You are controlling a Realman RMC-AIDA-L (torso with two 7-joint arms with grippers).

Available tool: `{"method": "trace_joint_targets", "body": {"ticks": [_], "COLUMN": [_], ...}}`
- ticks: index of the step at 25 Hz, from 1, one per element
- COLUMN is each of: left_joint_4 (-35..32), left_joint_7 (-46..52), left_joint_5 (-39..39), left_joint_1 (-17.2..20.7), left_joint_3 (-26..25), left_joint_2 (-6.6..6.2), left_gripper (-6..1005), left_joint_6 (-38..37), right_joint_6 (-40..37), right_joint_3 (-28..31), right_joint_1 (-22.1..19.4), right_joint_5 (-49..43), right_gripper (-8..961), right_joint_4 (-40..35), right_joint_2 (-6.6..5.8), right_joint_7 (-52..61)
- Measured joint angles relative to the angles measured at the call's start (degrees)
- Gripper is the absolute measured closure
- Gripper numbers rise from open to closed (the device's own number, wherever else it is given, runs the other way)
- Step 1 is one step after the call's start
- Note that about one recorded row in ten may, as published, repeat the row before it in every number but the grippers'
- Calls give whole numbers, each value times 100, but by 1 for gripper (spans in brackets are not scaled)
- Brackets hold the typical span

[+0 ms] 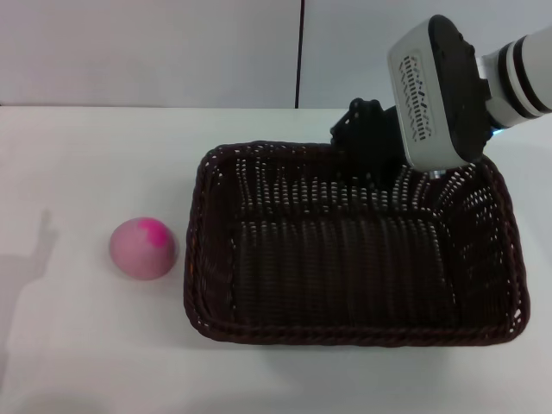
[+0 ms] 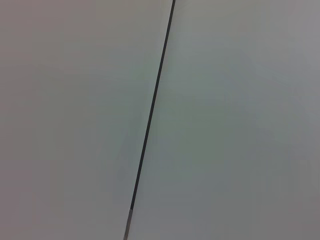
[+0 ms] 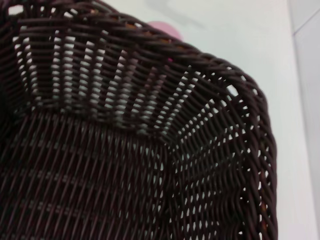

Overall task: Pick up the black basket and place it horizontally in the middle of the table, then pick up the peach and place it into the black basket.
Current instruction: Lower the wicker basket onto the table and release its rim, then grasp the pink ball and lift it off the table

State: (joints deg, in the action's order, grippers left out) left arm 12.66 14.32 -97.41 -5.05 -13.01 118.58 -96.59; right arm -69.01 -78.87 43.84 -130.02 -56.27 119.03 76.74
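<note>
One basket (image 1: 354, 297) is sitting on one table (image 1: 86, 345). One peach (image 1: 142, 248) is lying beside it. One robot arm (image 1: 483, 78) is showing, reaching in over the basket's far rim. One dark wall seam (image 2: 150, 120) is running down the background.

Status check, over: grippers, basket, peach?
Right gripper at basket far rim. Left arm out of view. Peach on table, left of basket, path clear.

White right arm (image 1: 526, 65) with black bands, grey vented wrist housing, black gripper (image 1: 366, 129) beyond it
</note>
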Motion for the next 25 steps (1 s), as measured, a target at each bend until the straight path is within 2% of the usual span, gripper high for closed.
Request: {"method": "trace_joint_targets", "body": {"ticks": [8,11,12,13,16,17,18,19,20,21,25], "left_joint_4": [-44,-174,-174,-483,-651,-1154,-1154,-1509,-1509,-2367,-2955], "left_joint_7": [60,276,276,699,854,1257,1257,1570,1570,2322,2810], "left_joint_5": [-21,-64,-64,-80,-80,-84,-84,-91,-91,-90,-92], "left_joint_1": [-64,-92,-92,-136,-153,-207,-207,-240,-240,-285,-282], "left_joint_3": [20,71,71,196,280,621,621,907,907,1563,2060], "left_joint_2": [-25,-37,-37,-46,-47,-53,-53,-54,-54,-58,-61], "left_gripper": [173,173,173,173,173,174,174,174,174,174,174], "left_joint_6": [35,39,39,18,-8,-62,-62,-75,-75,-96,-130], "right_joint_6": [119,118,105,105,66,67,72,89,108,125,127], "right_joint_3": [0,9,37,37,45,48,60,76,100,122,250], "right_joint_1": [-141,-299,-519,-519,-1054,-1267,-1466,-1676,-1959,-2248,-3280], "right_joint_5": [299,573,860,860,1439,1655,1872,2150,2530,2970,5123], "right_gripper": [639,401,397,393,381,376,372,368,364,360,356], "right_joint_4": [-31,-137,-346,-346,-898,-1102,-1284,-1421,-1581,-1671,-1561], "right_joint_2": [18,16,11,11,-2,-3,-3,-1,3,10,18], "right_joint_7": [-8,-7,-14,-14,-10,13,36,46,43,0,-555]}}
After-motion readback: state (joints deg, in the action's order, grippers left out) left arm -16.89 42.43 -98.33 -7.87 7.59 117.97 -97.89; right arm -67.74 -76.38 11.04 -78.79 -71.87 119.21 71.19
